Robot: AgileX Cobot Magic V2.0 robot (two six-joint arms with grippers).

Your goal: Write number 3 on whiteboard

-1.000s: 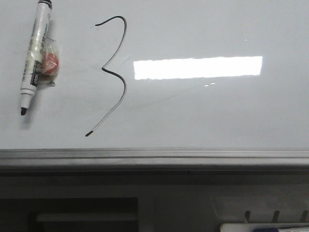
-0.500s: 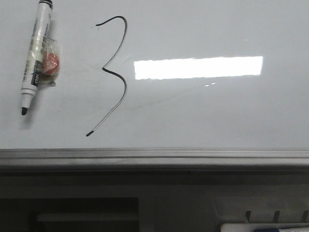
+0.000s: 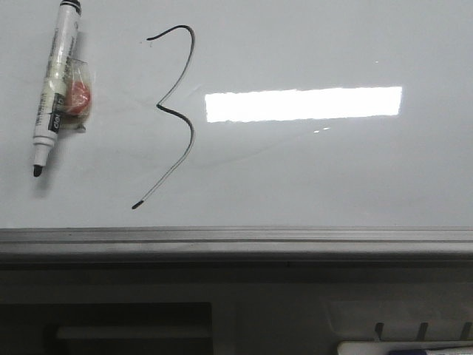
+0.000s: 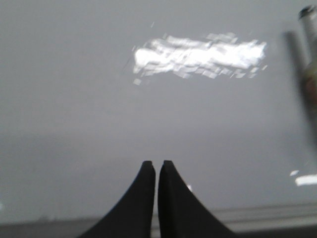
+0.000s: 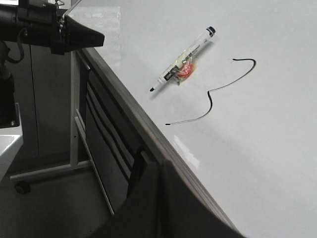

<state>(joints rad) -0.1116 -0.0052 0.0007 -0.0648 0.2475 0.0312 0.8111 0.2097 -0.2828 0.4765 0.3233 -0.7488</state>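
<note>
The whiteboard (image 3: 310,170) fills the front view, and the number 3 (image 3: 174,113) is drawn on it in thin black line with a long lower tail. To its left an uncapped marker (image 3: 53,89) lies flat on the board, tip toward the rail. Neither gripper shows in the front view. In the left wrist view my left gripper (image 4: 157,163) is shut and empty over bare whiteboard (image 4: 99,99), the blurred marker (image 4: 309,49) at the edge. My right gripper (image 5: 156,158) is shut and empty by the board's edge, apart from the number 3 (image 5: 210,99) and the marker (image 5: 183,67).
A red lump in clear tape (image 3: 77,97) is stuck to the marker. The grey metal rail (image 3: 236,238) runs along the board's near edge, with a dark tray (image 3: 403,347) below it. My left arm (image 5: 44,22) reaches in over the board's near edge, above a stand leg (image 5: 74,114).
</note>
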